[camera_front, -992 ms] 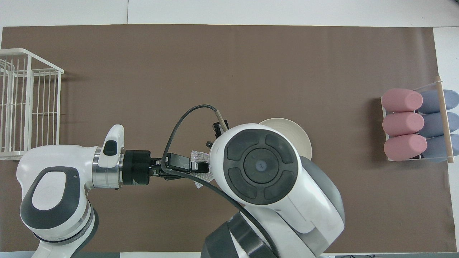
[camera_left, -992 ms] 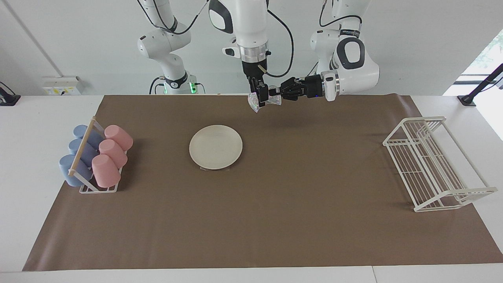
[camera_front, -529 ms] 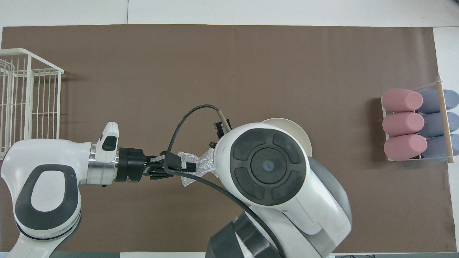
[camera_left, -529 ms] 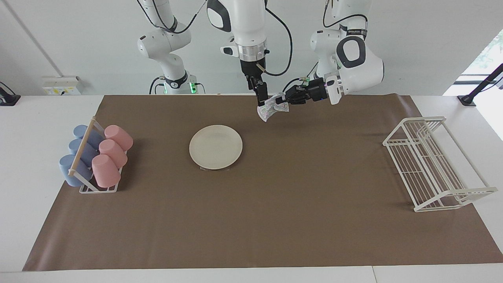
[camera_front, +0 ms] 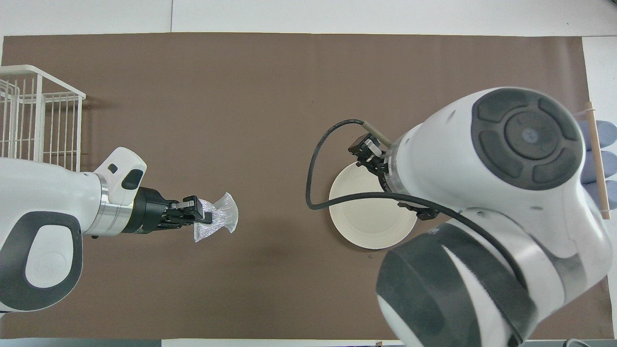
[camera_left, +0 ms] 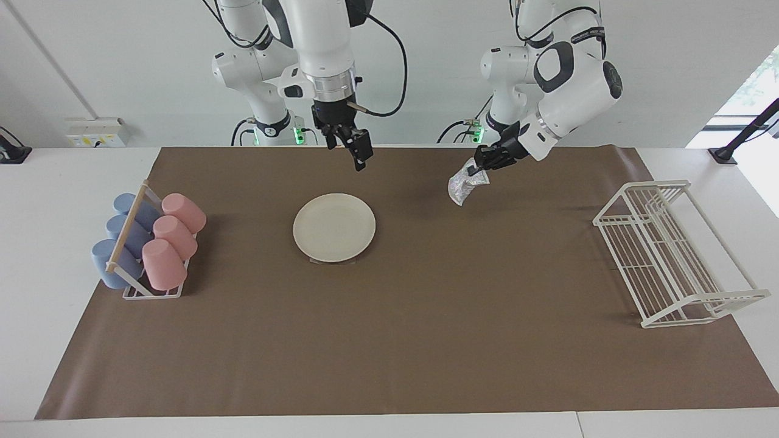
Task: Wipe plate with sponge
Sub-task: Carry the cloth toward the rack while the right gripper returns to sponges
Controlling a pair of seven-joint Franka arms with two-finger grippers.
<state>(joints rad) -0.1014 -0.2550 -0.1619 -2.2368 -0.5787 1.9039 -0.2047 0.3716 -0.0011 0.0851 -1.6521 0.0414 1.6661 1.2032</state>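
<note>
The cream-white plate (camera_left: 334, 227) (camera_front: 371, 214) lies flat on the brown mat (camera_left: 426, 340). My left gripper (camera_left: 485, 164) (camera_front: 200, 216) is up in the air over bare mat, beside the plate toward the left arm's end of the table. It is shut on the silvery mesh sponge (camera_left: 461, 187) (camera_front: 219, 222), which hangs down from its fingertips. My right gripper (camera_left: 348, 149) (camera_front: 368, 153) hangs open and holds nothing, high over the plate's rim. The right arm's bulk hides part of the plate in the overhead view.
A rack of pink and blue cups (camera_left: 161, 240) stands at the right arm's end of the mat; only the blue cups (camera_front: 600, 149) show from overhead. A white wire rack (camera_left: 669, 252) (camera_front: 33, 130) stands at the left arm's end.
The two grippers were together at the sponge. The left gripper has drawn away toward its own end with the sponge. The right gripper has swung over to the plate, empty.
</note>
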